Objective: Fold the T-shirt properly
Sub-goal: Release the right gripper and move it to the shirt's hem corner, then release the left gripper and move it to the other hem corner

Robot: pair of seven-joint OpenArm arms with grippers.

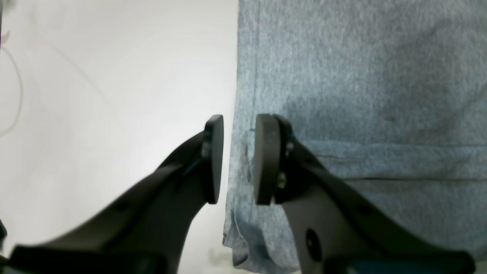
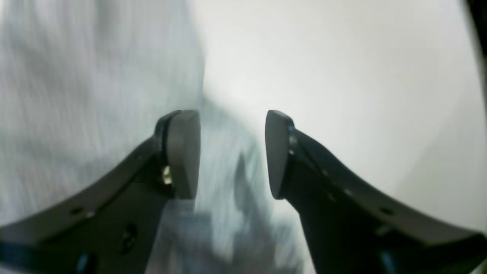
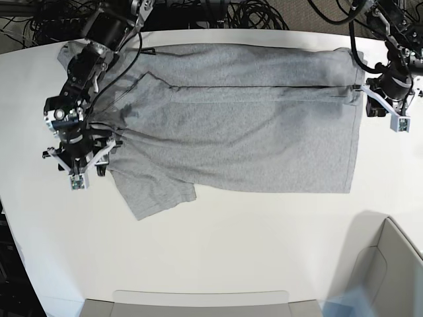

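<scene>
The light grey T-shirt (image 3: 251, 132) lies spread across the white table (image 3: 264, 238), with a long crease along its upper part and one sleeve (image 3: 155, 191) sticking out at the lower left. My left gripper (image 1: 239, 152) stands at the shirt's right edge (image 3: 360, 89). Its jaws are a little apart and straddle the hem, with flat cloth (image 1: 361, 76) on one side and bare table on the other. My right gripper (image 2: 232, 152) hovers half open over the shirt's left side (image 3: 79, 155). Blurred grey fabric (image 2: 76, 95) shows under and between its fingers.
Black cables (image 3: 251, 10) crowd the table's far edge behind the arms. A grey tray rim (image 3: 198, 300) runs along the near edge, and a grey bin (image 3: 393, 264) stands at the near right corner.
</scene>
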